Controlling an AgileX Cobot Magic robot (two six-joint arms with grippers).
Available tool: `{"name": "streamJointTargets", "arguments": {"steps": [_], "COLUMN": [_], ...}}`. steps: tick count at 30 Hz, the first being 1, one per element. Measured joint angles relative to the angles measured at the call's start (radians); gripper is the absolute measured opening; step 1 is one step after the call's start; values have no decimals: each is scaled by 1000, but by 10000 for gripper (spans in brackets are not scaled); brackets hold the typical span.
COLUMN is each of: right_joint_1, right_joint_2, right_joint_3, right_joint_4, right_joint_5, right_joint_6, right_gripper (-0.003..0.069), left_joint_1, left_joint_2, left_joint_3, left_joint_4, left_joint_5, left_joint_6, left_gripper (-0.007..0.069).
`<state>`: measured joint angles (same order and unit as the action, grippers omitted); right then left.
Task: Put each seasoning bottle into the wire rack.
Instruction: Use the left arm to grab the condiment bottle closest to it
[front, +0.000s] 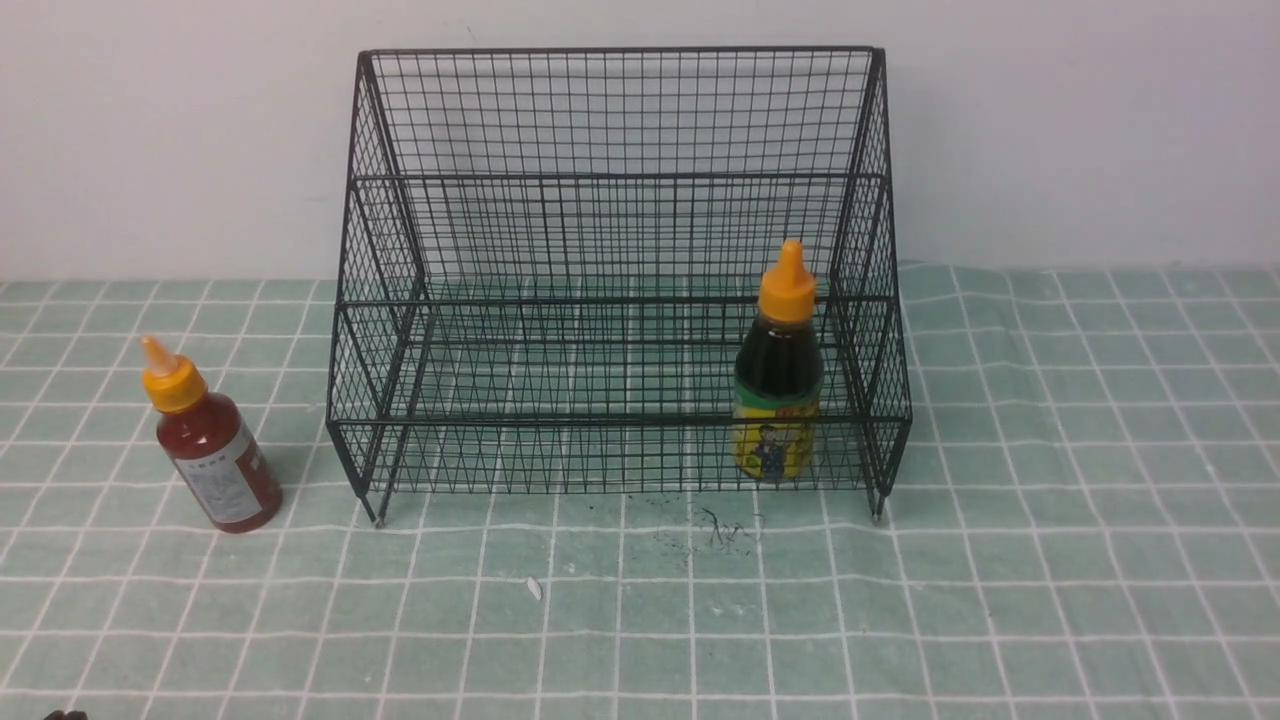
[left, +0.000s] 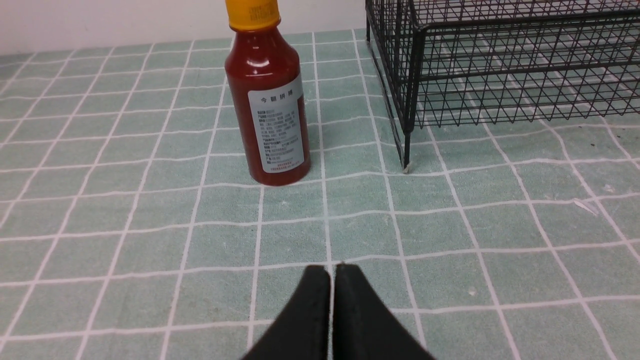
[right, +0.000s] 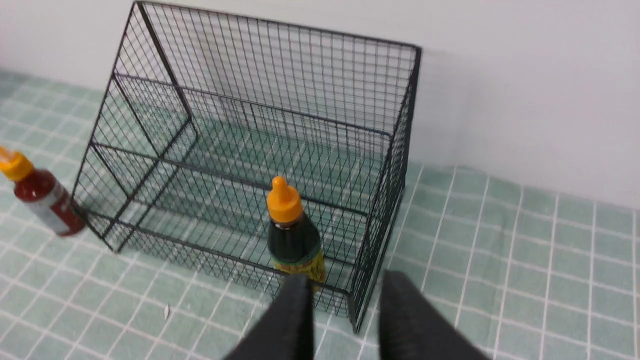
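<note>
Standing outside the black wire rack (front: 620, 420), the red sauce bottle (front: 215, 450) needs lifting in; left gripper (left: 331, 270) closed, right gripper (right: 345, 280) parted, both empty.

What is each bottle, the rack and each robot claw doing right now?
Wire rack: standing on its feet, one bottle inside.
Dark sauce bottle: upright in the rack's lowest tier, cap on.
Red sauce bottle: upright on the cloth, outside the rack, cap on.
Left gripper: shut, empty.
Right gripper: open, empty.
</note>
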<state>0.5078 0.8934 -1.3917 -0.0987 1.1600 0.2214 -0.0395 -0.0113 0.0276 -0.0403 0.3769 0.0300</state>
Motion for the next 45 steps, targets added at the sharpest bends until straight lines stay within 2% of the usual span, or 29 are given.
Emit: {"name": "streamJointTargets", "arguments": {"steps": [3,5,10,15,21,27,33,36,37,41,45], "right_joint_1": [0,0,0,0,0,0,-4,-86,-169,-367,-494], "right_joint_2": [-206,-365,-702,-843,-884,-885,-888,-889,-890,-904,-905], "right_joint_3": [222,431,770,927,994,1000,1012,1066,1116,1287,1407], "right_joint_4": [-12,-26,-71,-83,-72,-84,-152,-159,-152,-135,-113], "right_joint_5": [-178,-325,-612,-748,-771,-754,-747,-759,-762,-762,-747], "right_joint_6": [3,5,46,135,207,211,178,160,157,157,160], "right_gripper": [48,6,-13,-12,-12,-12,-12,-12,-12,-12,-12], "left_joint_1": [0,0,0,0,0,0,0,0,0,0,0], "left_joint_2": [0,0,0,0,0,0,0,0,0,0,0], "left_joint_3": [0,0,0,0,0,0,0,0,0,0,0], "left_joint_4": [0,0,0,0,0,0,0,0,0,0,0], "left_joint_5": [0,0,0,0,0,0,0,0,0,0,0], "left_joint_6": [0,0,0,0,0,0,0,0,0,0,1], "left_gripper": [-6,-6,-6,-6,-6,-6,-6,-6,-6,-6,-6]}}
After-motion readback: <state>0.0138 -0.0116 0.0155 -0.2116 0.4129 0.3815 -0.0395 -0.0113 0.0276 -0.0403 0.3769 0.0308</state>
